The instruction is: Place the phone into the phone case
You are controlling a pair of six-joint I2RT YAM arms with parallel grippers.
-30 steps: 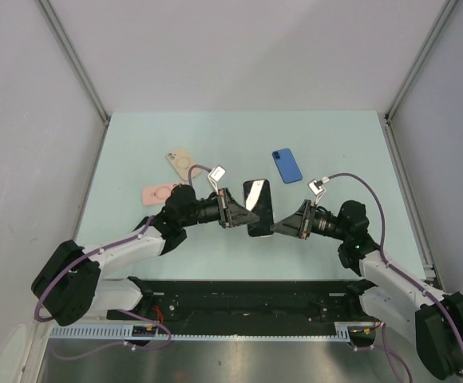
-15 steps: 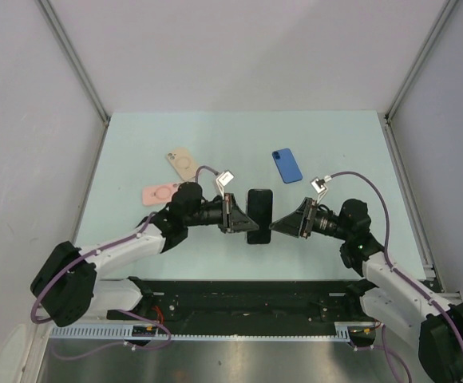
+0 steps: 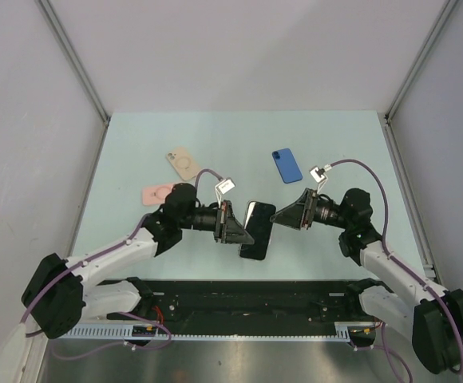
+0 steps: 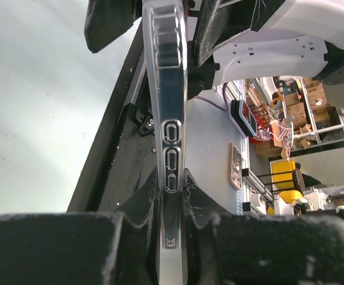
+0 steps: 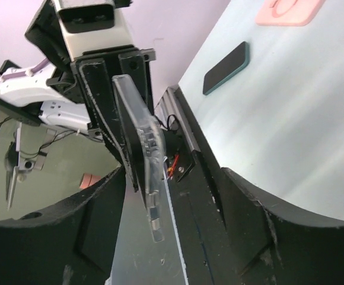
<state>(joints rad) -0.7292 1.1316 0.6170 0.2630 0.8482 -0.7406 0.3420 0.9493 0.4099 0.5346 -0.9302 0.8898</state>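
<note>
A black phone (image 3: 257, 229) with a clear phone case (image 4: 167, 71) round its edge hangs above the table's near middle. My left gripper (image 3: 243, 227) is shut on its left side. In the left wrist view the cased phone stands edge-on, pinched between both fingers of that gripper (image 4: 172, 178). My right gripper (image 3: 277, 214) is open just right of the phone and does not touch it. In the right wrist view the clear case (image 5: 137, 136) juts toward the wide gap of the right gripper (image 5: 172, 187).
A blue case (image 3: 287, 165) lies at the back right. A beige case (image 3: 181, 162) and a pink case (image 3: 156, 192) lie at the left. The right wrist view shows the pink case (image 5: 289, 10) and a dark flat slab (image 5: 226, 68) on the table. The black rail (image 3: 239, 299) runs along the near edge.
My right gripper has opened beside the phone. My left gripper has carried the phone a little toward the near edge and tilted it.
</note>
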